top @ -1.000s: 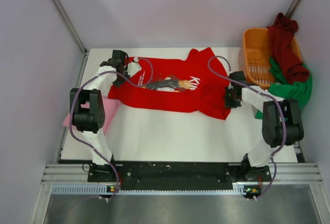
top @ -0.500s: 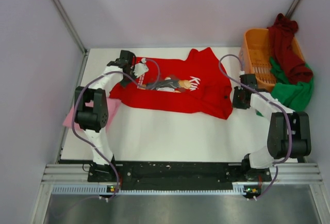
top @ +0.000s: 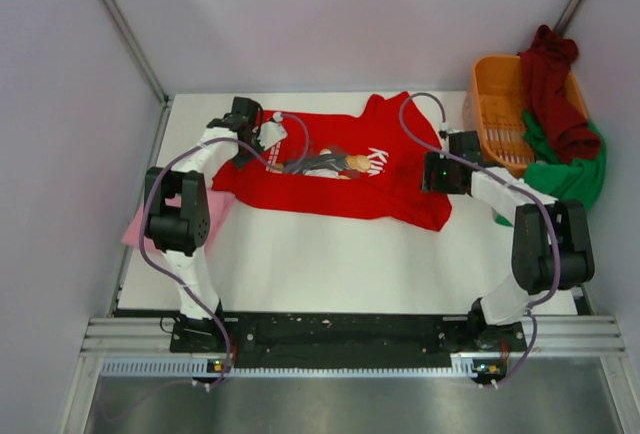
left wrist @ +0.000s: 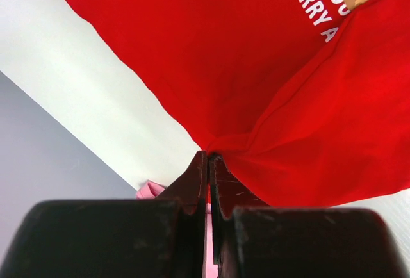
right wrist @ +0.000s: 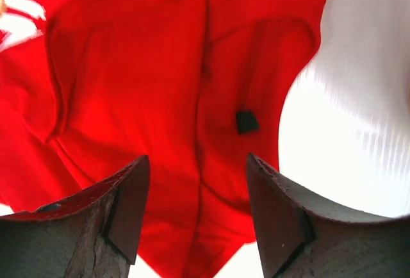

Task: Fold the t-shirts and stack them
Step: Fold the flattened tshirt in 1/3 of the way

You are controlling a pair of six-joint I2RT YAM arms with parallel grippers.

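A bright red t-shirt [top: 340,169] with a dark chest graphic and white lettering lies spread across the middle of the white table. My left gripper [top: 262,135] is at the shirt's far left part, shut on a pinch of the red cloth [left wrist: 256,143]. Over the shirt's right edge, my right gripper [top: 432,172] hovers open above the red cloth [right wrist: 192,98], nothing between its fingers [right wrist: 128,201]. A pink t-shirt [top: 210,219] lies at the table's left edge under the left arm. Maroon [top: 555,84] and green [top: 570,179] t-shirts hang over the basket.
An orange slotted plastic basket [top: 495,104] stands at the back right corner of the table. Grey walls enclose the table on three sides. A black rail [top: 340,334] with both arm bases runs along the near edge.
The right gripper has opened and let go of the red shirt's right edge, then moved left over the cloth. The left gripper shifted slightly right, still holding its pinch.
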